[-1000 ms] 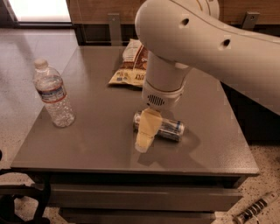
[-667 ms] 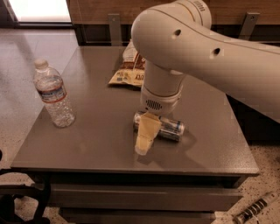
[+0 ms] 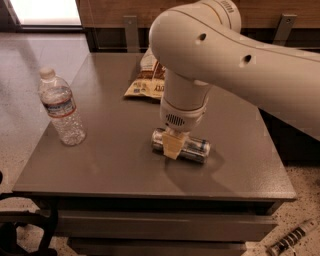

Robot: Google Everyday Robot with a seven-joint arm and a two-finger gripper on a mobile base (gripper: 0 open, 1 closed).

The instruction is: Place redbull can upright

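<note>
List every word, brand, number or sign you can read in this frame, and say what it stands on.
Nothing can be quoted; every marking is too blurred or small.
water bottle: blue and red label, unreadable.
snack bag: dark lettering, unreadable.
redbull can, on its side on the table under the gripper: print unreadable.
robot arm: small dark marks, unreadable.
</note>
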